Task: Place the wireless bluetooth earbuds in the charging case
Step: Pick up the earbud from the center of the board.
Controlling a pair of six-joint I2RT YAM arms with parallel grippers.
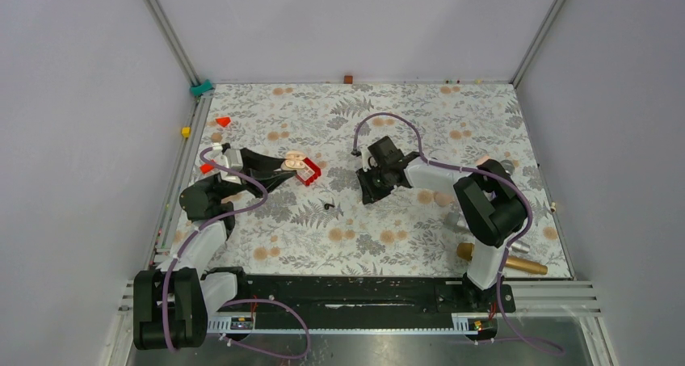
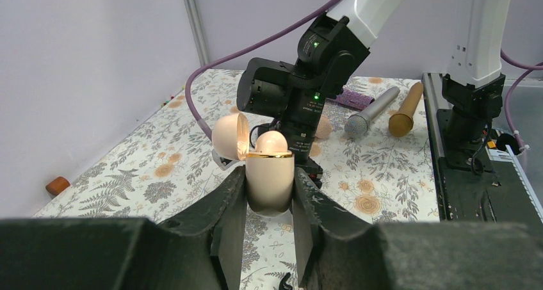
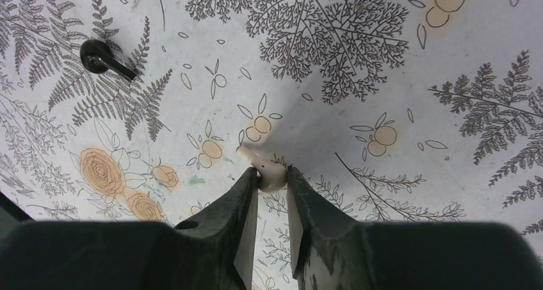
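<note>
My left gripper is shut on a cream oval charging case with a gold rim, held upright above the table. Its lid stands open to the left and a cream earbud sits in it. My right gripper is shut on a second cream earbud, its stem pointing up-left, just over the table. A small glossy black earbud lies loose on the cloth, between the two grippers in the top view. No black case is in view.
A red frame-like piece lies by the left gripper. A grey microphone and a gold one lie near the right arm's base. Small red, yellow and teal bits sit along the left edge.
</note>
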